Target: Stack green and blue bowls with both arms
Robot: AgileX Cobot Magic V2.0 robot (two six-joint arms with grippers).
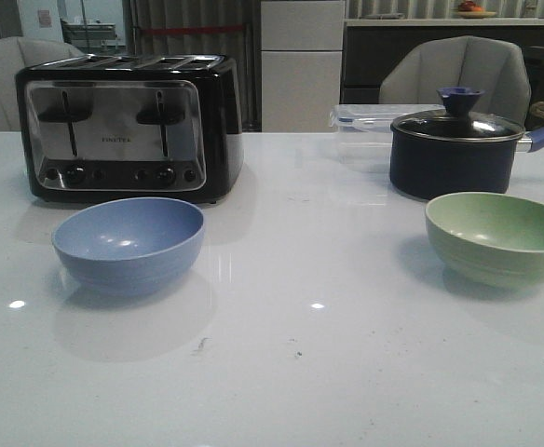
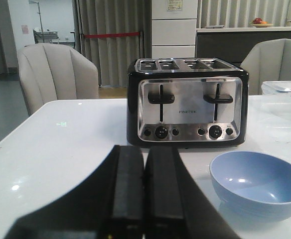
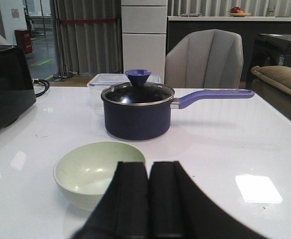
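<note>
Front view: blue bowl (image 1: 129, 244), green bowl (image 1: 500, 237) upright, rims up, apart; both claws clenched, empty.

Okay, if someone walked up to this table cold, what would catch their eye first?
Probably the black-and-steel toaster at the back left, with the blue bowl just in front of it. On the right, the dark navy pot with its glass lid stands behind the green bowl. Both bowls sit empty and far apart; the left gripper and right gripper are shut.
</note>
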